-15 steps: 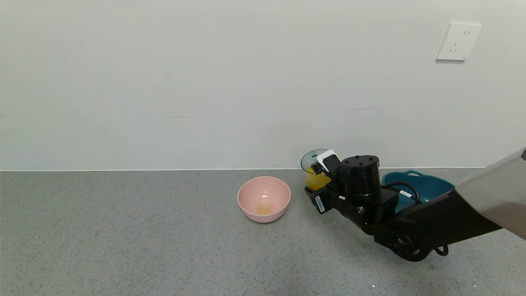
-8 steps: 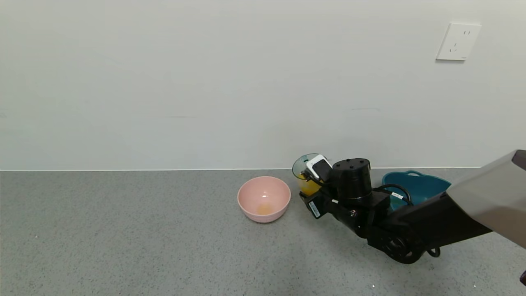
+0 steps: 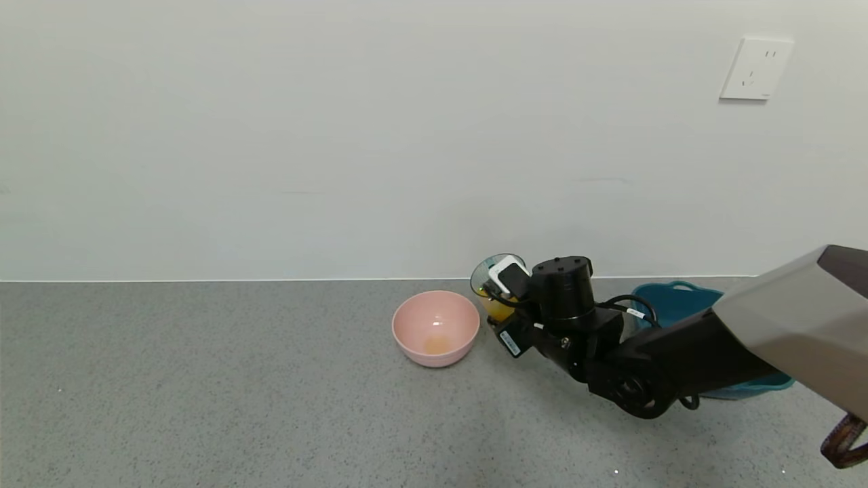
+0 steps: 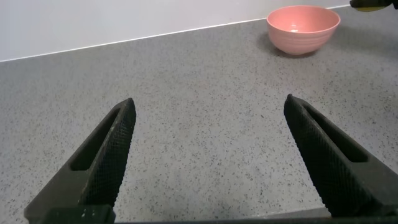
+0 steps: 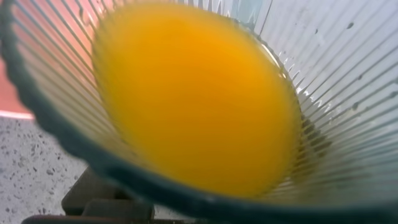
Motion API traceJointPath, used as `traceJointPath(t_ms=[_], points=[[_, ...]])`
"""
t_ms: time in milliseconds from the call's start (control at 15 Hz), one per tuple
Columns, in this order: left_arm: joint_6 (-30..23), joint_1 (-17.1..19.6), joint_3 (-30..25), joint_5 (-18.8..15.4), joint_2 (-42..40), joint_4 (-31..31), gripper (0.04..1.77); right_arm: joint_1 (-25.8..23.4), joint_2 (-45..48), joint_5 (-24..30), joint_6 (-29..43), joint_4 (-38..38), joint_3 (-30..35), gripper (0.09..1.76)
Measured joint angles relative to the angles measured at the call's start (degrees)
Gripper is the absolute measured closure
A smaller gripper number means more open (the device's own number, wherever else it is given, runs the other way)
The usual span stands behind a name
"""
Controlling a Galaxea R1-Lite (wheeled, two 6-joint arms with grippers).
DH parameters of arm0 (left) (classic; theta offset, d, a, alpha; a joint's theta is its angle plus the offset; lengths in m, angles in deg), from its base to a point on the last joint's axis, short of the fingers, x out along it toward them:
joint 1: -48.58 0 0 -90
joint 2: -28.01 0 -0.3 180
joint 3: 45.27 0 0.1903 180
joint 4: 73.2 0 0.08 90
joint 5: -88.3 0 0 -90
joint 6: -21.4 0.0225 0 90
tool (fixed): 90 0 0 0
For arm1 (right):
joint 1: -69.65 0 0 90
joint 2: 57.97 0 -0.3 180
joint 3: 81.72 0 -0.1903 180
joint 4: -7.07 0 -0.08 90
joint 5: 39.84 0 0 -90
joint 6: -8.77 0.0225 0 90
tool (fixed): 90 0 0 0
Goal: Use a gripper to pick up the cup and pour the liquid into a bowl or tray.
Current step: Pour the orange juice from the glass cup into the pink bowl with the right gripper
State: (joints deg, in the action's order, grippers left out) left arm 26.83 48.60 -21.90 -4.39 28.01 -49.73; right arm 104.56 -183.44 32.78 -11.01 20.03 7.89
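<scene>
Head view: the right gripper (image 3: pixel 507 290) is clamping the cup (image 3: pixel 489 288), which is tilting toward the bowl (image 3: pixel 436 328) and sitting just beside the bowl's right rim, clear of the counter (image 3: pixel 203 393). The liquid (image 3: pixel 494 308) is showing orange in the cup's lower part. A faint orange trace is lying at the bottom of the bowl. The right arm is reaching in from the right and is covering much of the teal tray (image 3: pixel 678 301) behind it, near the wall (image 3: pixel 339 135). A wall socket (image 3: pixel 755 68) is sitting high on the right.

Left wrist view: the left gripper (image 4: pixel 208 155) is held well above the bare speckled counter with its fingers (image 4: pixel 109 155) spread wide apart, holding nothing. The bowl (image 4: pixel 303 28) is standing well apart from it, with a dark edge of the other arm just showing at the corner.

Right wrist view: the ribbed cup (image 5: pixel 348 74) is filling nearly everything, with the liquid (image 5: pixel 193 93) pooling inside. Pink of the bowl (image 5: pixel 43 56) is showing through the cup's wall.
</scene>
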Motion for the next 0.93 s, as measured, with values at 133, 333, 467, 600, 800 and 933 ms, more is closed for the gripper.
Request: traceJointPath(t_ms=[133, 333, 467, 600, 800, 933], points=[[0.0, -0.02, 0.0, 0.02, 0.0, 0.01, 0.09, 0.22, -0.35, -0.11, -0.57, -2.21, -1.68, 0.53], [0.0, -0.02, 0.0, -0.02, 0.0, 0.0, 0.09, 0.8, -0.69, -0.2, -1.49, -4.58, -3.43, 0.53], [0.0, -0.02, 0.0, 0.02, 0.0, 0.0, 0.09, 0.91, -1.18, -0.22, -3.15, -4.85, -4.41, 0.53], [0.0, -0.02, 0.0, 0.0, 0.0, 0.0, 0.09, 0.96, -1.93, -0.2, -4.13, -5.29, -5.68, 0.53], [0.0, -0.02, 0.0, 0.0, 0.0, -0.02, 0.09, 1.0, -2.71, -0.26, -5.55, -8.35, -7.78, 0.53], [0.0, -0.02, 0.0, 0.0, 0.0, 0.0, 0.09, 1.0, -3.04, -0.3, -6.47, -9.55, -8.52, 0.53]])
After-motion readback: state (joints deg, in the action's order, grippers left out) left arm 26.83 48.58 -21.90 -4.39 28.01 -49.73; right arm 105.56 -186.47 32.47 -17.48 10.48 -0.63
